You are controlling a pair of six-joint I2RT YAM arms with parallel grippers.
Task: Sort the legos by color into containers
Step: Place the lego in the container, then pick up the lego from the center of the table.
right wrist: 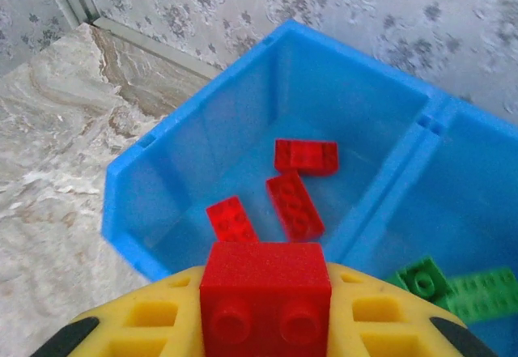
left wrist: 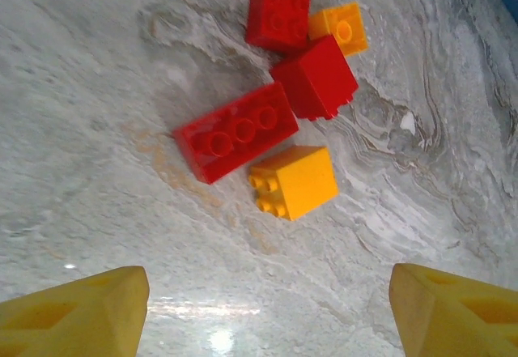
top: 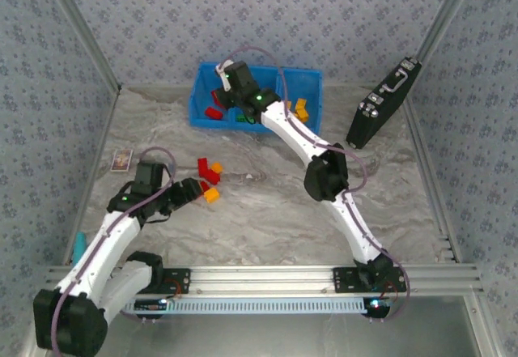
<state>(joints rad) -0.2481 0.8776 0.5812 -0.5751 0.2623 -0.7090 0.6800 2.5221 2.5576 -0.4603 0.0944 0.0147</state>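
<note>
The right gripper [right wrist: 265, 337] is clamped on a red brick [right wrist: 265, 280] over the blue bin's [right wrist: 190, 163] red compartment [right wrist: 360, 159]; the next move is likely to let it drop there. The left gripper [left wrist: 267, 312], jaws wide, hangs above loose bricks [left wrist: 235, 133] on the table [left wrist: 81, 171]

Bare tabletop [left wrist: 89, 203] under the left claw [left wrist: 267, 312], brick cluster [left wrist: 235, 130] crowding just ahead; bin compartment [right wrist: 340, 106] gapes open below right claw [right wrist: 265, 329].

The red brick [right wrist: 265, 280] between the right gripper's [right wrist: 265, 308] matt yellow plastic fingers [right wrist: 146, 325] looked finely grainy. Beyond them, the blue bin [right wrist: 133, 187] was smooth plastic. Ahead of the left gripper [left wrist: 267, 300], glossy bricks [left wrist: 235, 130] lay on a polished tabletop [left wrist: 81, 146].
</note>
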